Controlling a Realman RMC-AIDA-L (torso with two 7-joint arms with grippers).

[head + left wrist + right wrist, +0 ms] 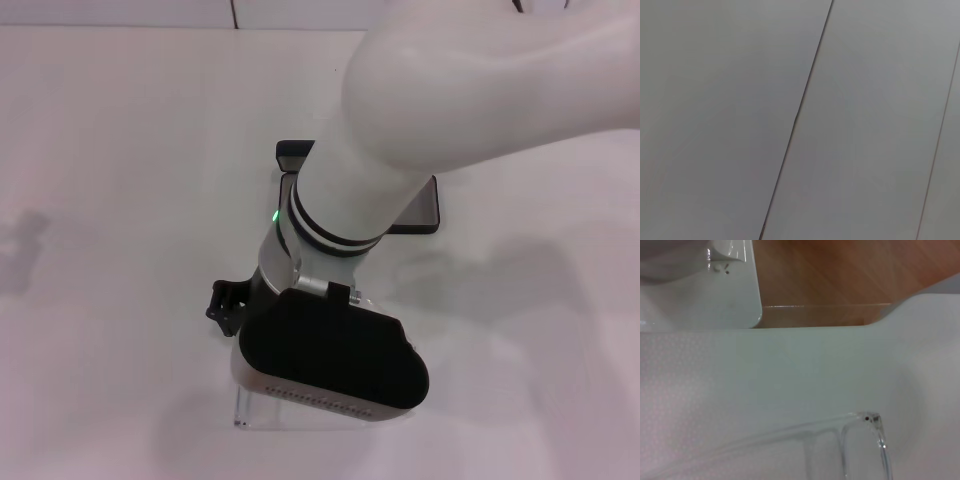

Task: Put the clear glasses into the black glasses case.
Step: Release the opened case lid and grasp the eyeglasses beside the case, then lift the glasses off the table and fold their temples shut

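We are inspecting a white desk (120,150) that is carrying the task's things, and the right arm (480,90) is spanning most of the head view, reaching across from the right and bending down over the middle of the desk. That forearm is covering much of the black glasses case (420,208), which is lying farther back at centre; whether it is open we cannot tell. The right pincer (228,305) is sitting low beside the wrist housing, and we cannot tell how its fingers are standing. The clear glasses (860,440) are lying on the desk close under the right wrist camera, one hinge corner and a thin arm showing; we are judging that the wrist is posed low to reach them. The left arm is parked out of sight, its camera facing plain panels.
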